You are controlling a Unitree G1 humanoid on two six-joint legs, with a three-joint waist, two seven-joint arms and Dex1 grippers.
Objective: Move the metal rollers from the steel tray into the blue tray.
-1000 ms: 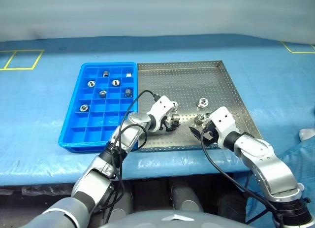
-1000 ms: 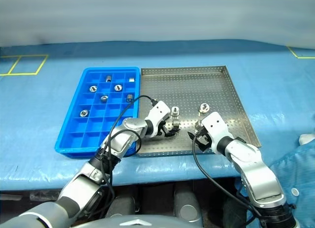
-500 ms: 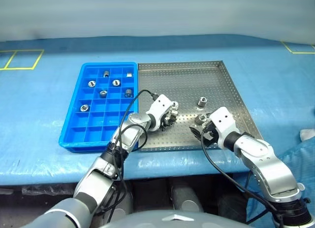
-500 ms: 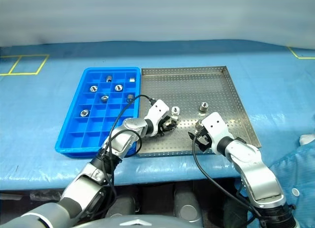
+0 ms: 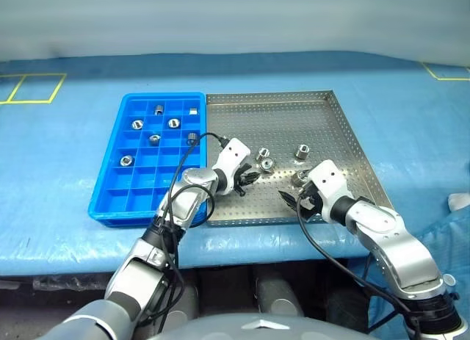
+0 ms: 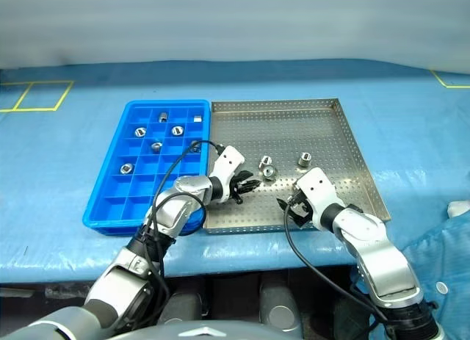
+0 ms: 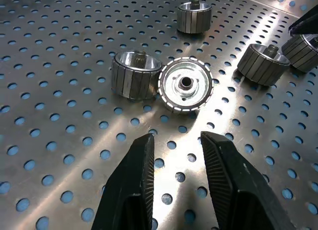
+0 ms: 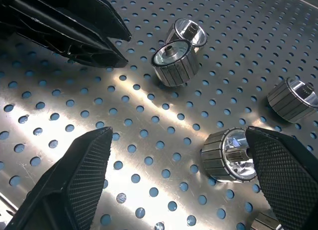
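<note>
Both grippers over steel tray [image 5: 330,123], nothing held.
Left gripper [image 7: 176,178]: narrow gap, empty, just short of two touching metal rollers [image 7: 185,84]. Right gripper [image 8: 186,183]: spread wide beside another roller [image 8: 229,154]. Seven rollers sit in blue tray [image 5: 110,186] compartments.

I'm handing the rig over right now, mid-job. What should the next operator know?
Left hand: fingers slightly apart, holding nothing, low over the steel tray and aimed at a touching pair of rollers.
Right hand: wide open, empty, over the tray's near part with a roller beside one finger.
Done: several rollers sit in compartments in the far half of the blue tray.
Left: at least four rollers are loose on the steel tray. Many blue compartments are free.
</note>
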